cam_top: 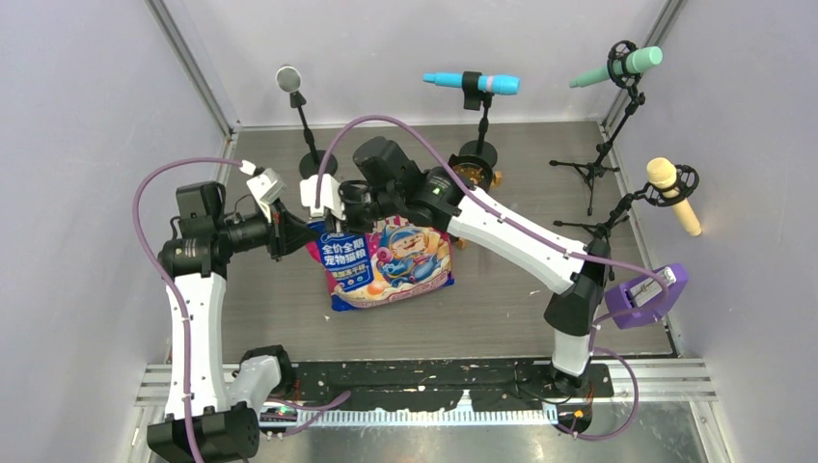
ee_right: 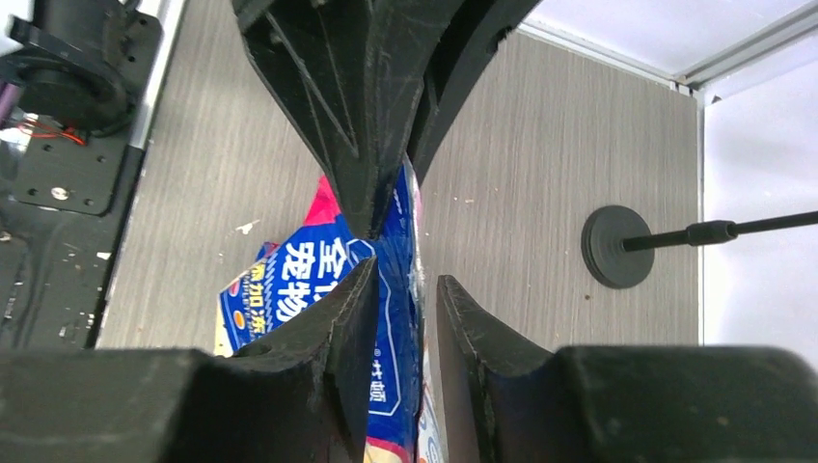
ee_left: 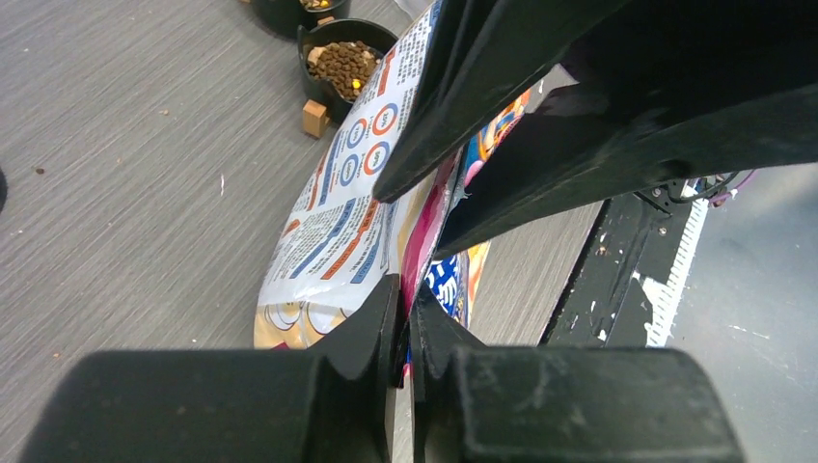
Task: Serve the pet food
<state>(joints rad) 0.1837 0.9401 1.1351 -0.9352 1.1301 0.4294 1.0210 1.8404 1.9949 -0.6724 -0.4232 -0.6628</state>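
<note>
The grey table carries a printed bag at its middle, standing on edge and leaning, its blue face toward the near side. Four mic stands ring the far and right sides, well apart from the bag, and a purple holder sits at the right edge. Two black bowls lie just beyond the bag. The nearer bowl holds brown kibble and has a tan foot beside it. From above, the right forearm crosses over the bowls and hides most of them. The right arm stretches from its base at the near right, slanting left and far above the bag. The right gripper points mostly sideways, to the left, at the bag's upper left corner, jaws narrowed around the folded edge, which lies between its fingers. The left arm rises at the near left and bends right at the elbow, with its forearm level. The left gripper meets the same corner just left of the other. Its fingers are clenched on the pink seam.
</note>
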